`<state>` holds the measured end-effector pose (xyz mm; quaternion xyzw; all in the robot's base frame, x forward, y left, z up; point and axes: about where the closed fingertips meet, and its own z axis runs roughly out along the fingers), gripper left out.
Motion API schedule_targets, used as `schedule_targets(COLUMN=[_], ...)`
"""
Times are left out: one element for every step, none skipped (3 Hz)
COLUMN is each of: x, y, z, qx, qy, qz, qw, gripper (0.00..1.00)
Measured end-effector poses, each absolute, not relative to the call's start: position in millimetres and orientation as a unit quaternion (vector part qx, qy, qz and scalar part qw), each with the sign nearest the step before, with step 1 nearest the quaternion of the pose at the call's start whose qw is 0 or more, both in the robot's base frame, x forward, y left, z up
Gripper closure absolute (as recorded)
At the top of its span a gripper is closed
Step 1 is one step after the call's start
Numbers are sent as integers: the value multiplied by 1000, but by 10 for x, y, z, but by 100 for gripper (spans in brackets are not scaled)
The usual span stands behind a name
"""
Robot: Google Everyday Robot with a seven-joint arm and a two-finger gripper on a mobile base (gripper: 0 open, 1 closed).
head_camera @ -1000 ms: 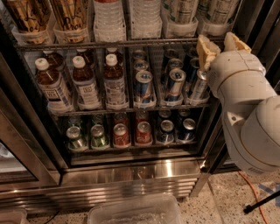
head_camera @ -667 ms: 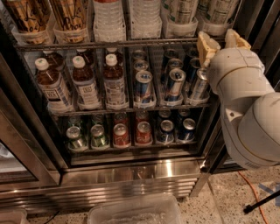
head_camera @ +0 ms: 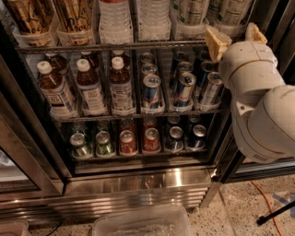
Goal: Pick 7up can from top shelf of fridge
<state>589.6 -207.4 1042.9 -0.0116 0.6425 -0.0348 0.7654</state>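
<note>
The 7up can (head_camera: 192, 10) is standing on the top shelf (head_camera: 115, 47) of the fridge (head_camera: 138, 184), toward that shelf's right end, and is sitting in a clear holder (head_camera: 191, 31). Only its lower body is showing, pale whitish-silver with green printing. The lettering is running off the upper edge, so this is probably the 7up, though a similar pale can (head_camera: 227, 9) is sitting just beside it, further right on the shelf. The gripper (head_camera: 236, 36) is hovering at the right end of the top shelf, level with its wire front, with its two tan fingers (head_camera: 216, 42) spreading well apart from each other. It is partly covering the front of that rightmost pale can's place. The white arm (head_camera: 262, 106) is hanging below the shelf's right end, hiding that side of the lower racks. Further left along the top shelf, water bottles (head_camera: 115, 14) and brown drinks (head_camera: 73, 14) are filling the other holders. Directly under the top shelf, white-capped bottles (head_camera: 87, 87) and slim blue-and-silver cans (head_camera: 151, 90) are lining up, and lower again small cans (head_camera: 128, 140) in green, red and blue are standing in a row.
</note>
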Motion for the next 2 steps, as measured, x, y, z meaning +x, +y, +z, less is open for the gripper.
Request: schedule_targets(x=[5991, 6073], y=[-2090, -2139], z=[10461, 10494], qx=[-11, -7], qy=[638, 633], qz=[-35, -41], qw=[769, 773], gripper=[32, 33])
